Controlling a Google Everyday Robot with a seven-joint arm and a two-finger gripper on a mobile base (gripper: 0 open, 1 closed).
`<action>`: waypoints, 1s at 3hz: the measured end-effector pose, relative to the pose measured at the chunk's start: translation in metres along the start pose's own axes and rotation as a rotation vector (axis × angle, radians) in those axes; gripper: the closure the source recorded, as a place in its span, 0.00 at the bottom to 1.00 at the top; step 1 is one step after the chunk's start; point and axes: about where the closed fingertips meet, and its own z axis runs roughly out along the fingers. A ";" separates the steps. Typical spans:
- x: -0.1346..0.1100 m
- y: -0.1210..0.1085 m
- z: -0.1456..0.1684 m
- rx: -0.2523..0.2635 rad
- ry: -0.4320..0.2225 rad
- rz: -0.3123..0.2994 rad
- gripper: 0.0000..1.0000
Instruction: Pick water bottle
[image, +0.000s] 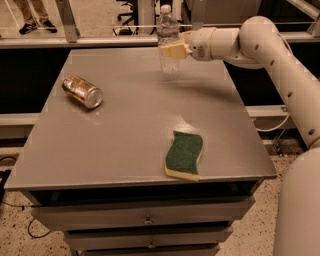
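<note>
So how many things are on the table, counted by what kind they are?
Bottles: 1, the water bottle, upright at the far side, with the robot's hand at its middle.
Cans: 1, the can, lying on its side at the left.
Sponges: 1, the green sponge, near the front edge.
Total: 3

The bottle (168, 31) is small, clear plastic with a white cap, and it stands upright near the far edge of the grey table, right of the middle. Its lower part shows see-through against the tabletop. The gripper (170, 50) is at the bottle's mid-height, reaching in from the right and crossing its body
</note>
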 end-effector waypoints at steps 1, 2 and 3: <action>-0.024 0.014 -0.023 -0.048 -0.068 0.014 1.00; -0.045 0.034 -0.045 -0.116 -0.089 0.022 1.00; -0.044 0.037 -0.045 -0.129 -0.087 0.023 1.00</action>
